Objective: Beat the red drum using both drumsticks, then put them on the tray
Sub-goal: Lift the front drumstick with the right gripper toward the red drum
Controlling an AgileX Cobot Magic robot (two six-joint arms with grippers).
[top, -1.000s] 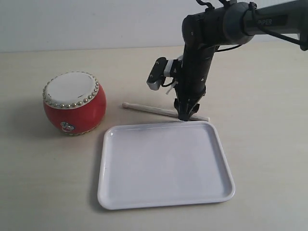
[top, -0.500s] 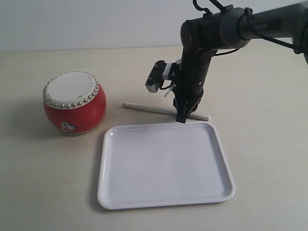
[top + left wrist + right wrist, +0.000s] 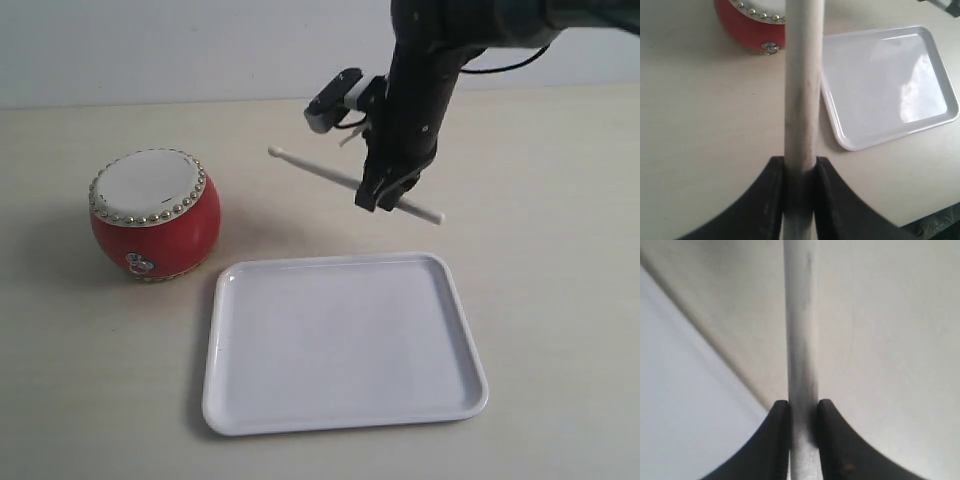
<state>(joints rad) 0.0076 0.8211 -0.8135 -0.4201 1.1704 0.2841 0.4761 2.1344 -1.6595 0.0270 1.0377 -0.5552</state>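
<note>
right gripper (image 3: 385, 197) pinched shut on a drumstick (image 3: 320, 170), gripping it right of its middle. stick is held up off the table (image 3: 540, 300), tilted: rounded tip high and left, other end lower and right, just past the tray's far edge. left gripper (image 3: 800, 164) shows only in its wrist view, clamped on a second drumstick (image 3: 801, 75). red drum (image 3: 155, 213) upright on the table at left. tray (image 3: 345, 340) flat, just right of it and nearer, not touching.
</note>
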